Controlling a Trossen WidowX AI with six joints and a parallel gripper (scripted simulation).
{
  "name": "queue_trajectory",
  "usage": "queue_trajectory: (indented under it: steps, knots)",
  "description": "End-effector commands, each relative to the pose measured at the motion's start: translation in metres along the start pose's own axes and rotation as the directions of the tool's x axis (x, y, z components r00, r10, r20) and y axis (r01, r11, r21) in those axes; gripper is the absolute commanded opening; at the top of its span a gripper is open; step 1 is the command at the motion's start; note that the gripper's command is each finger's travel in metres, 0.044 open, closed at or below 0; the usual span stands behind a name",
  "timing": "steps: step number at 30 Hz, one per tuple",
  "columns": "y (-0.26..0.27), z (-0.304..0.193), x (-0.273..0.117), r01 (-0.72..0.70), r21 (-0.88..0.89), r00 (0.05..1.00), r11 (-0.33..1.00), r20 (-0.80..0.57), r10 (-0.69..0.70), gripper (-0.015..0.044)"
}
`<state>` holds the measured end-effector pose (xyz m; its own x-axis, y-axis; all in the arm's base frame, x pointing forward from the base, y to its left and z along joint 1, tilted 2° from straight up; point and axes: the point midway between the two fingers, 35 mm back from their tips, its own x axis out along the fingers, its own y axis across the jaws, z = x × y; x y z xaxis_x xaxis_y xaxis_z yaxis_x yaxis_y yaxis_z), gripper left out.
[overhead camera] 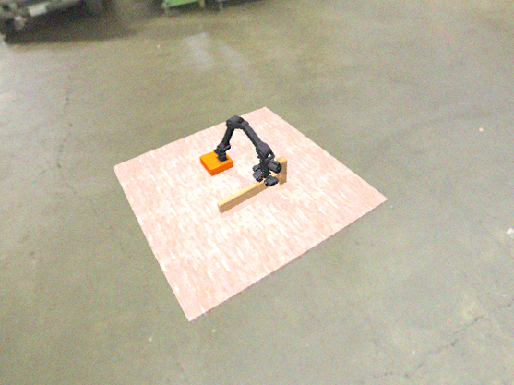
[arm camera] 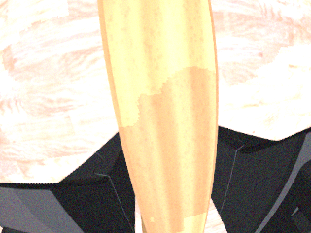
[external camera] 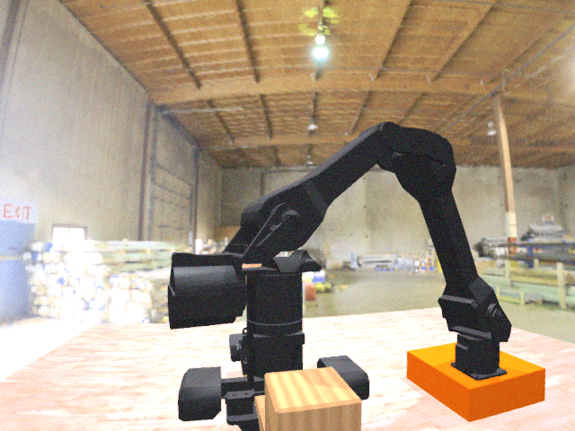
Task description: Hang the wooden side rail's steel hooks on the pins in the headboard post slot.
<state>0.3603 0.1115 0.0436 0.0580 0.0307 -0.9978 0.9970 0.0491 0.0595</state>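
The wooden side rail [overhead camera: 240, 199] [arm camera: 162, 97] is a long light bar. My gripper [overhead camera: 264, 179] [external camera: 272, 385] [arm camera: 155, 128] is shut on it close to the headboard post, with one finger on each side. The wooden headboard post [overhead camera: 284, 170] [external camera: 312, 388] stands upright just beyond the gripper in the top view, and in front of it in the exterior view. The rail's far end is low at the table, but contact is too small to tell. The hooks, the pins and the slot are hidden, so I cannot tell whether the hooks sit on the pins.
The arm's base stands on an orange block [overhead camera: 214, 162] [external camera: 469, 394], off to one side of the rail. The pale pink table top [overhead camera: 250, 251] [external camera: 116, 352] lies under everything, and its edges show in the top view. The forearm reaches over from the base to the post.
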Motion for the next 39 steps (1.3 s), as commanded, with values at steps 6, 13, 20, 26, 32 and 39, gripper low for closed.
queue_trajectory:
  steps: [6,13,20,26,32,39]
  knots:
    - [0.0002,-0.001,0.002,0.0,0.003,1.0,1.0,-0.006,0.0,0.0]
    - [0.0002,-0.001,0.0031,0.0,0.003,1.0,1.0,-0.006,0.0,0.0]
    - [0.0002,-0.001,0.0043,0.0,0.003,1.0,1.0,-0.006,0.0,0.0]
    - [0.0002,-0.001,0.0053,0.0,0.003,1.0,1.0,-0.006,0.0,0.0]
    - [0.0002,-0.001,0.0063,0.0,0.003,1.0,1.0,-0.006,0.0,0.0]
    - [0.0002,-0.001,0.0075,0.0,0.003,1.0,1.0,-0.006,0.0,0.0]
